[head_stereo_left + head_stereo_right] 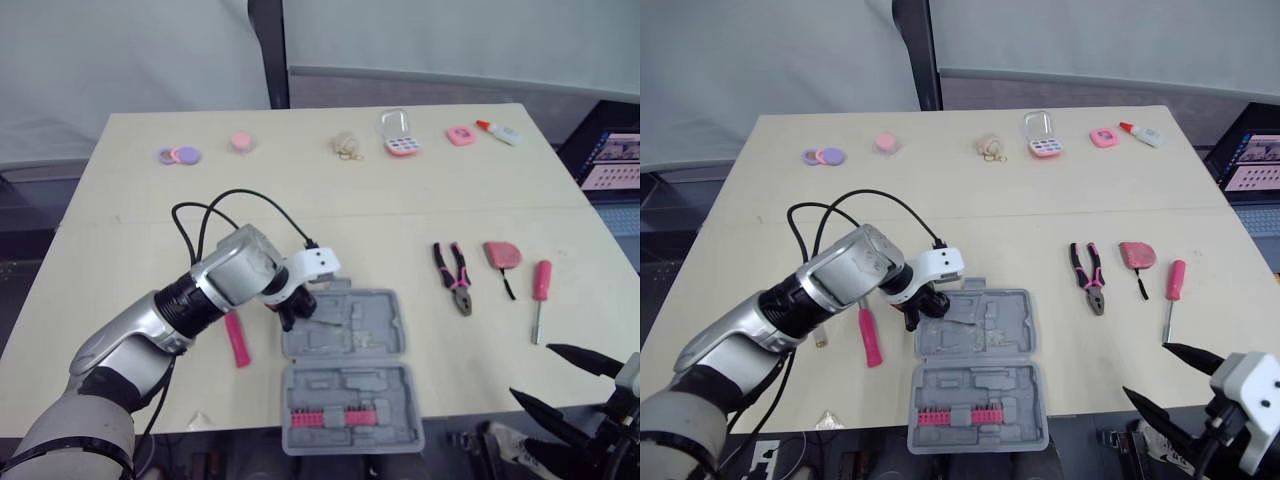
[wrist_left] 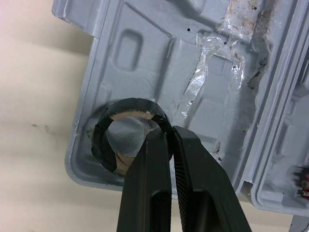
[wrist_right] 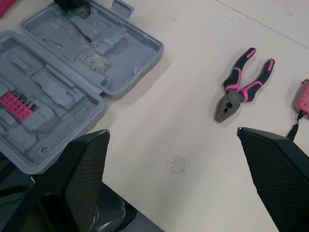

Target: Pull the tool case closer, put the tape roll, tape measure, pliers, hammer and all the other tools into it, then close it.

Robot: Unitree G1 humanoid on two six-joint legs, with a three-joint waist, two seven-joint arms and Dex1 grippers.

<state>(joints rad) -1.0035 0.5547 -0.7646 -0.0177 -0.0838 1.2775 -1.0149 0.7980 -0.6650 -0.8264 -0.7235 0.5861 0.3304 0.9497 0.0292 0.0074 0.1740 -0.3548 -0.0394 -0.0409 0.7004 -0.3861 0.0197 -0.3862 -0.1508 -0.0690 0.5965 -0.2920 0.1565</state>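
Table (image 1: pixel 150 200) holds tool case (image 1: pixel 360 330), where left gripper (image 2: pixel 166 140) pinches tape roll (image 2: pixel 100 140); right gripper (image 3: pixel 171 131) splayed.

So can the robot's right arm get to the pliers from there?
Probably yes. The right gripper is open and empty, the pliers lie flat on the bare table ahead of it, and nothing stands between them.

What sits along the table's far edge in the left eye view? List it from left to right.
purple and pink discs → pink round piece → beige clump → pink box with clear lid → small pink square → white bottle with red cap
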